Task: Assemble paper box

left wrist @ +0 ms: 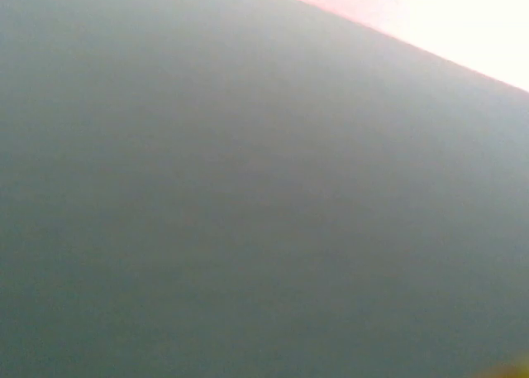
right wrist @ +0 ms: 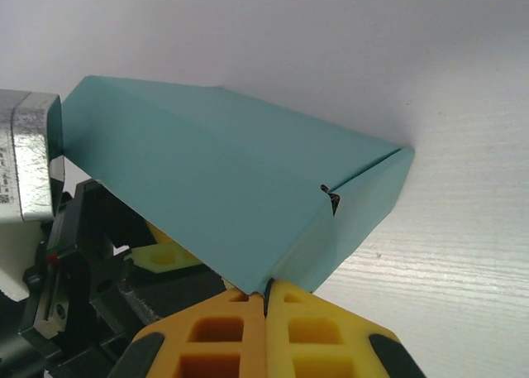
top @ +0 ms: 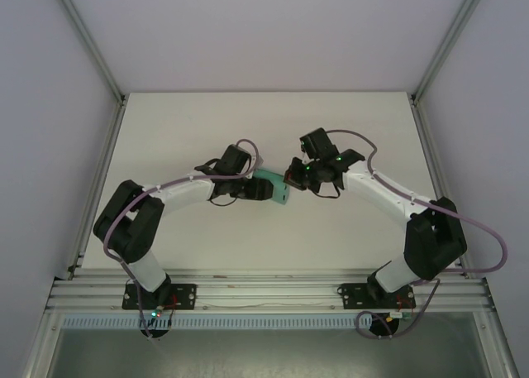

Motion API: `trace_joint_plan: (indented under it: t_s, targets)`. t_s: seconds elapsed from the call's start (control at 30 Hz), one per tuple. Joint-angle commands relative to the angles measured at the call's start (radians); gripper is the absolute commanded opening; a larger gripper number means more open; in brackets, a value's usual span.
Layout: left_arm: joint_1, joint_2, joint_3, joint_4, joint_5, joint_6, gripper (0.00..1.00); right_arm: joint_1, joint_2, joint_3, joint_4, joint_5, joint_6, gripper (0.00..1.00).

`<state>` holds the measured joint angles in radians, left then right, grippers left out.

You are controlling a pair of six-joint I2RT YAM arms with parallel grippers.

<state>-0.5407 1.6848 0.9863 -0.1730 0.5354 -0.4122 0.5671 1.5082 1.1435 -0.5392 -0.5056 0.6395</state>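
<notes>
The paper box [top: 278,193] is a teal-green folded card box between both arms at mid-table. My left gripper [top: 248,188] is closed around the box's left end, and one yellow finger [right wrist: 165,255] shows below the card. The box's card [left wrist: 248,212] sits blurred right against the left wrist camera. My right gripper [right wrist: 266,299] is shut, its yellow fingers at the near lower corner of the box [right wrist: 231,188]. From above, the right gripper [top: 296,178] meets the box's right end. A small gap shows at a folded seam on the box's right end.
The white table [top: 207,130] stretches around the arms, bounded by aluminium frame posts at the left and right and a rail along the near edge. Bare tabletop [right wrist: 463,254] lies to the right of the box.
</notes>
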Motion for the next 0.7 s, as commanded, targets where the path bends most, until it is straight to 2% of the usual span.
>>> trace_joint_plan:
  t_s: [0.0,0.03,0.1,0.17,0.27,0.37,0.43,0.57,0.67]
  targets:
    - [-0.025,0.026,-0.014,-0.019,0.011,0.02,0.64,0.006,-0.001,0.049,-0.067,-0.002,-0.08,0.16]
    - [-0.026,0.027,-0.012,-0.016,0.015,0.017,0.64,0.006,-0.002,0.053,-0.092,0.013,-0.112,0.23]
    - [-0.025,0.027,-0.011,-0.012,0.019,0.017,0.64,0.006,-0.014,0.063,-0.147,0.087,-0.169,0.28]
    - [-0.025,0.03,-0.009,-0.018,0.014,0.021,0.64,0.006,-0.035,0.064,-0.183,0.166,-0.214,0.4]
    - [-0.025,0.035,-0.008,-0.023,0.012,0.024,0.64,0.006,-0.064,0.058,-0.185,0.227,-0.239,0.42]
    - [-0.025,0.042,-0.002,-0.016,0.024,0.021,0.64,0.006,-0.079,0.053,-0.171,0.223,-0.292,0.5]
    - [-0.025,0.046,0.002,-0.018,0.027,0.018,0.64,0.018,-0.093,0.057,-0.182,0.236,-0.384,0.55]
    - [-0.025,0.043,0.002,-0.017,0.03,0.017,0.64,0.091,-0.108,0.05,-0.175,0.334,-0.539,0.63]
    - [-0.025,0.042,0.003,-0.013,0.038,0.014,0.64,0.145,-0.068,0.058,-0.163,0.432,-0.612,0.63]
